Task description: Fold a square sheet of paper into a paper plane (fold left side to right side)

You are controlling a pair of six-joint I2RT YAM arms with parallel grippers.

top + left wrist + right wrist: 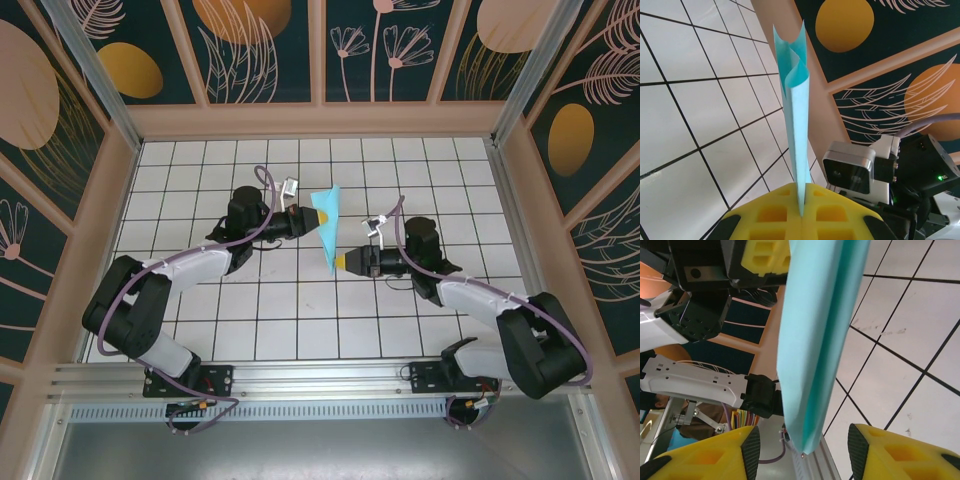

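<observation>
"Top external view first: what are the desk [200,300] and the room like?"

"White square tiles with dark grid lines. Peach-coloured frames rise on three sides, and the walls [270,50] between them are dark teal panels with orange discs and pale leaf and flower outlines. A metal rail [320,378] runs along the near edge, where both arms are bolted."

"And the sheet of paper [327,228]?"

"Turquoise, folded into a narrow pointed shape, held up in the air above the middle of the desk, between the two arms. It does not touch the tiles."

"Who has it?"

"The left fingers [775,212] are clamped together on one end; the layers flare apart at the far tip. The right fingers [890,455] stand apart, with the paper's point hanging between them and a gap on each side."
</observation>
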